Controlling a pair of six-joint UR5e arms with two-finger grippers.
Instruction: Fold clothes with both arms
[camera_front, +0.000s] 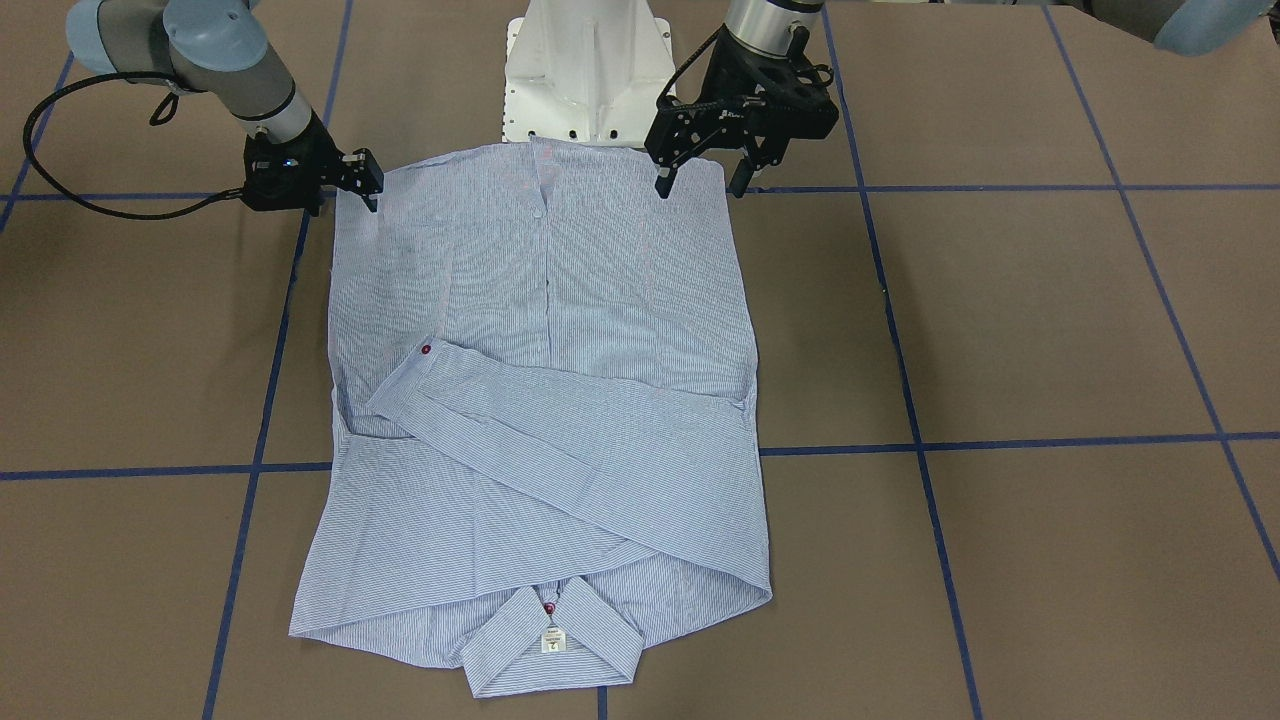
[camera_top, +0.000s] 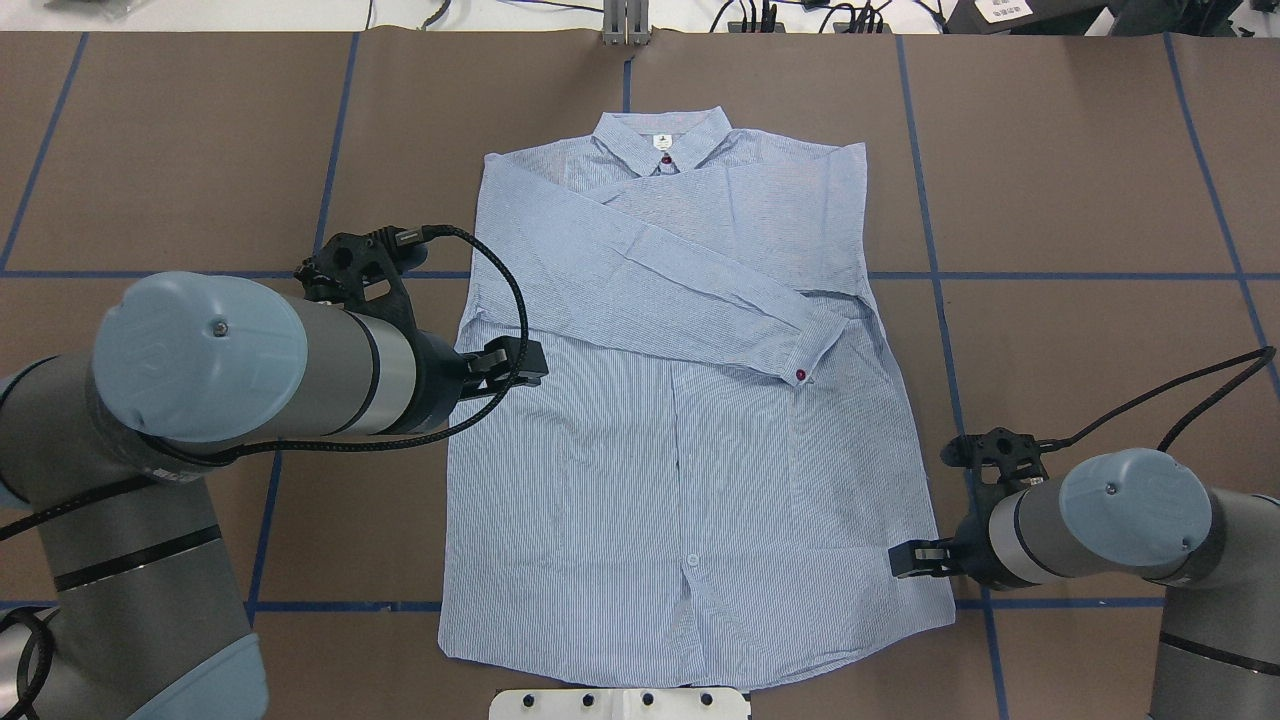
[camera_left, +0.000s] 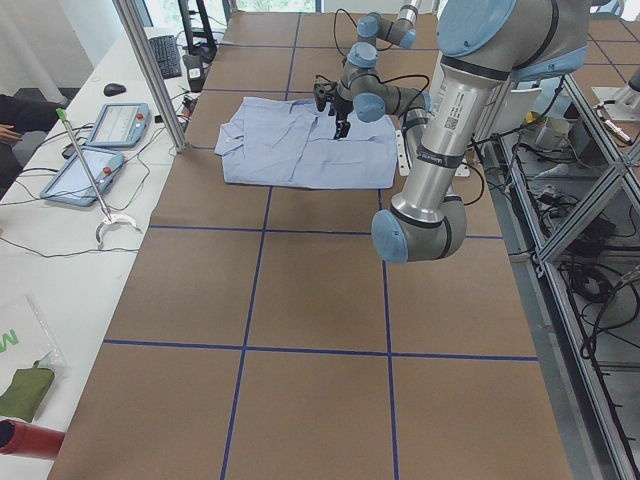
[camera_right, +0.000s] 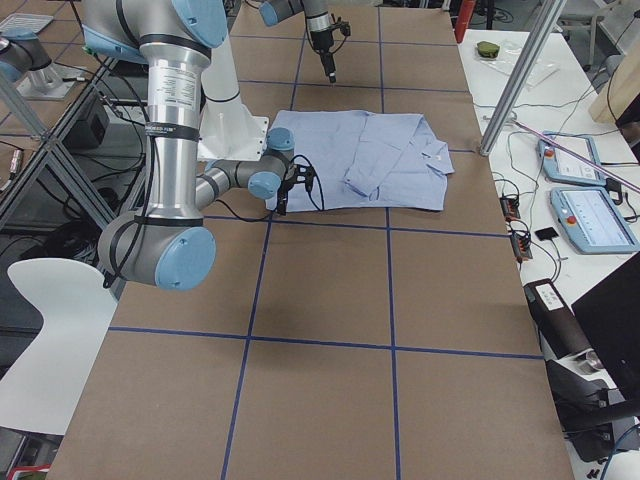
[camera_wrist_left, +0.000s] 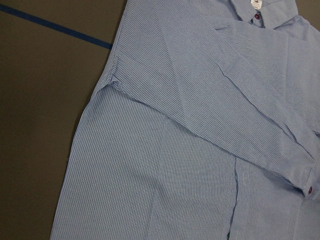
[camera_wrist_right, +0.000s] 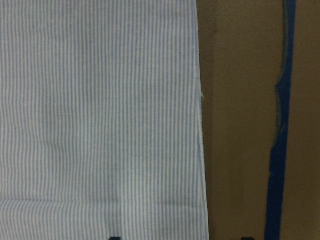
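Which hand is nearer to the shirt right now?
Right. The right hand sits low at a hem corner of the shirt, on its own side; the left hand hangs well above the shirt's left edge.

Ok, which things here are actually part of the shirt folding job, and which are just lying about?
Part of the job:
striped shirt
left claw, open
right claw, open

Just lying about, on the side bench or the floor:
control tablets
keyboard
mouse
white chair
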